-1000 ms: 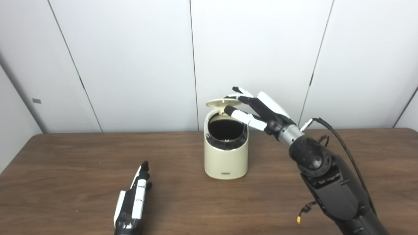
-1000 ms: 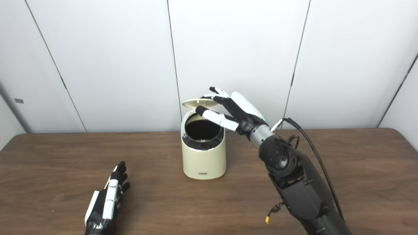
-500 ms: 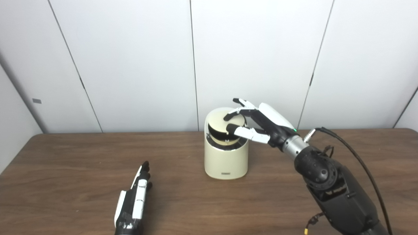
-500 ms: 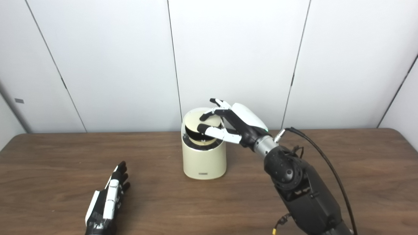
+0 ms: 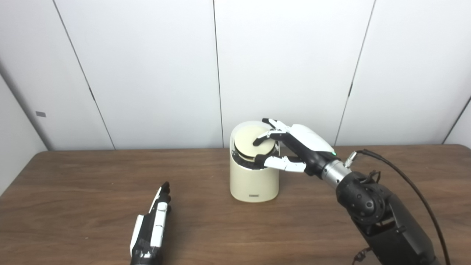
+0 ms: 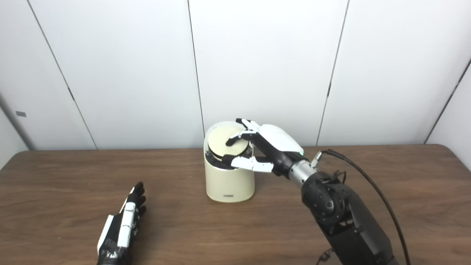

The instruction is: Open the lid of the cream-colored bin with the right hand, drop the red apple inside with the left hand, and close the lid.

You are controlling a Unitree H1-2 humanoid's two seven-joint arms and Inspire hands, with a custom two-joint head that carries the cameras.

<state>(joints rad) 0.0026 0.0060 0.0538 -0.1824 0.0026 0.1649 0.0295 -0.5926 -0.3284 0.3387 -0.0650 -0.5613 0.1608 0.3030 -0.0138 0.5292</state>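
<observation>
The cream-colored bin (image 5: pixel 253 180) stands mid-table, its round lid (image 5: pixel 250 141) lying down over the opening. My right hand (image 5: pixel 294 147) rests over the bin's right side, fingers spread, fingertips (image 5: pixel 260 139) touching the lid and the thumb along the front rim. It holds nothing. My left hand (image 5: pixel 152 228) lies flat and open on the table at the lower left, well apart from the bin. No red apple shows in either view.
The brown wooden table (image 5: pixel 73 191) runs wide to both sides of the bin. White wall panels (image 5: pixel 147 73) close off the back. A black cable (image 5: pixel 404 176) trails from my right forearm.
The lid has swung down from raised and open to lying over the bin's mouth, with my right hand following it downward. The left hand has not moved.
</observation>
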